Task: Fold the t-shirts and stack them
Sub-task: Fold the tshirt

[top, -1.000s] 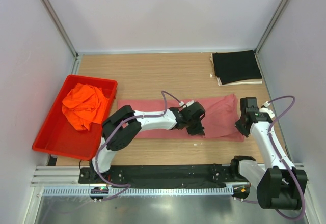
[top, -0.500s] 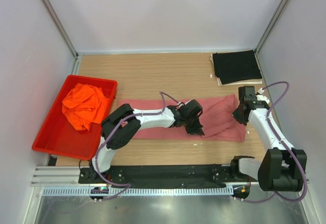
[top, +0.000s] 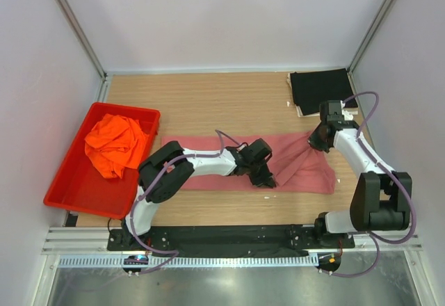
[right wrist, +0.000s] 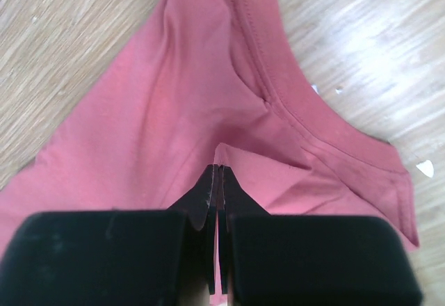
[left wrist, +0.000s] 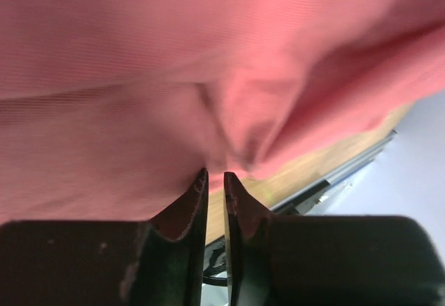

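Note:
The dusty rose-red t-shirt [top: 208, 161] lies as a long folded strip across the middle of the table. My left gripper [top: 264, 175] is at the middle of its near edge, with the jaws just opening to a narrow slit and no cloth between them. My right gripper [top: 316, 141] is shut on a fold at the shirt's right end [right wrist: 229, 156] and holds it raised, so the cloth pulls up into a peak. The orange t-shirt [top: 115, 145] lies crumpled in the red tray. The black t-shirt [top: 322, 90] lies folded at the back right.
The red plastic tray [top: 69, 188] stands at the left edge of the table. A white sheet [top: 300, 111] shows under the black shirt. The enclosure walls close in on three sides. The rail with the arm bases [top: 229, 240] runs along the near edge.
My right gripper has moved away from the near edge and slightly left, pulling the shirt's right end up with it. My left gripper has shifted a little to the left on the shirt.

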Controlling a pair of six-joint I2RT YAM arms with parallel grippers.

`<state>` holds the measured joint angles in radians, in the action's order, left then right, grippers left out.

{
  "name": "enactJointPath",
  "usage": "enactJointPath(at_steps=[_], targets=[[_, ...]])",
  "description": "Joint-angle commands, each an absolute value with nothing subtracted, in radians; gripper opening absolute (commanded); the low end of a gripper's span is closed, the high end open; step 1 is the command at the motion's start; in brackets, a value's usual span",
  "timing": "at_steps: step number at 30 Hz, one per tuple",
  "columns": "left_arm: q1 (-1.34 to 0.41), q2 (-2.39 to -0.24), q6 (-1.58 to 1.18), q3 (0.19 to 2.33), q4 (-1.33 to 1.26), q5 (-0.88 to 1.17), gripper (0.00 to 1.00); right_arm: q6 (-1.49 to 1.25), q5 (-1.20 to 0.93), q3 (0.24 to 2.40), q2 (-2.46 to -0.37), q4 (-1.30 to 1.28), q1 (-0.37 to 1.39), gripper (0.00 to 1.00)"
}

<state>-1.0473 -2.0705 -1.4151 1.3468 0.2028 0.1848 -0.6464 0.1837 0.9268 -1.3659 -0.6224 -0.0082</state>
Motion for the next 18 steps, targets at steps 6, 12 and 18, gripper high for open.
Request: enactJointPath(at_steps=[6, 12, 18], targets=[[-1.031, -1.968, -1.398, 1.301, 0.192, 0.141, 0.28, -0.612, 0.141, 1.003, -1.463, -0.552, 0.000, 0.01], [-1.045, -1.927, -1.333, 1.295, 0.198, 0.103, 0.35, -0.615, 0.123, 1.026, -1.512, -0.543, 0.000, 0.05], [-1.043, -1.882, -1.281, 1.296, 0.227, 0.072, 0.37, -0.586, 0.111, 1.100, -1.517, -0.549, 0.000, 0.21]])
